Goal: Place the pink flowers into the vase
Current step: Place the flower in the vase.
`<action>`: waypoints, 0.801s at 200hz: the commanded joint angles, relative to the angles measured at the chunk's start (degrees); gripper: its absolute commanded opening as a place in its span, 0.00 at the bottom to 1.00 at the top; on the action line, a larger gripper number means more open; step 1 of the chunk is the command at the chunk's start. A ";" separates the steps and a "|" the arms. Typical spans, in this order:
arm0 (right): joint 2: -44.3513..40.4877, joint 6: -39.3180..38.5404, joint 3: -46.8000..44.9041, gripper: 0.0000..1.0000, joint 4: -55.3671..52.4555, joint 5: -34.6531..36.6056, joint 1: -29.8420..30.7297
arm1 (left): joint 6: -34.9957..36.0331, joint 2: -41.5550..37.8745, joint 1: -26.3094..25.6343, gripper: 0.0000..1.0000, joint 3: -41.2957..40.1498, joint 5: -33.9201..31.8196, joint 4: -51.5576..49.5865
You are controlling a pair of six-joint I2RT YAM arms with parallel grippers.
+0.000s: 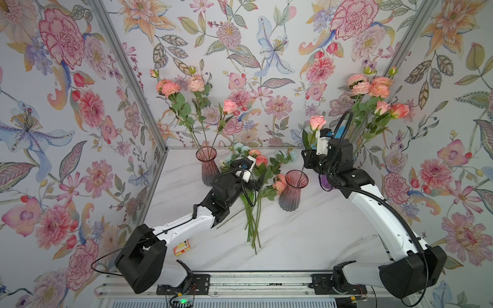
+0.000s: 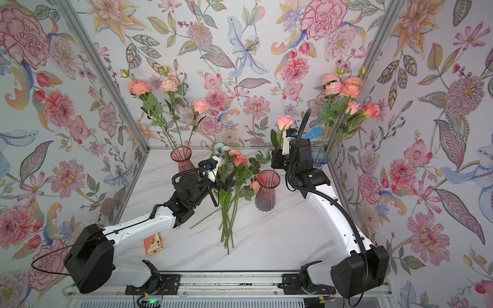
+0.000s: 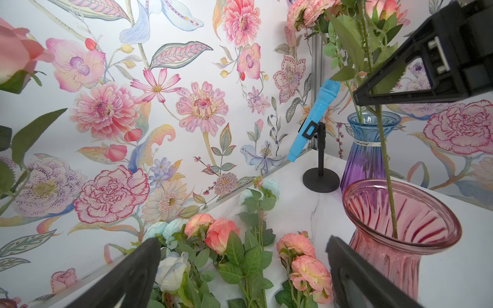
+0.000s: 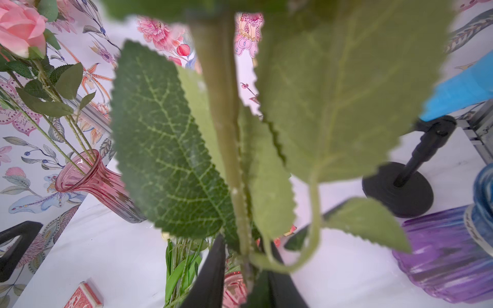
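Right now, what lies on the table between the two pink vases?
A heap of loose pink flowers and pale blue blooms, with the open left gripper above it; both top views show this.

The pink flowers are salmon on green stems, the surface white with grey marble veins, the ribbed middle vase pink fading to grey, the corner vase blue over purple, the microphone bright blue.
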 commanded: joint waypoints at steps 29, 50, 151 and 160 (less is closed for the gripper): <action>-0.26 0.76 0.00 0.37 0.87 -0.61 -0.27 | -1.39 0.05 0.27 1.00 -1.16 0.46 2.73; -0.65 0.84 -0.05 0.50 0.88 -0.85 -0.18 | -1.34 -0.01 0.18 1.00 -0.84 0.64 2.26; -5.45 0.89 -3.80 0.93 0.53 -1.16 -0.02 | -4.15 2.26 0.10 1.00 -0.32 2.11 2.26; -6.11 0.91 -4.19 0.99 0.44 -1.22 0.01 | -4.18 2.42 0.11 1.00 -0.31 1.78 2.12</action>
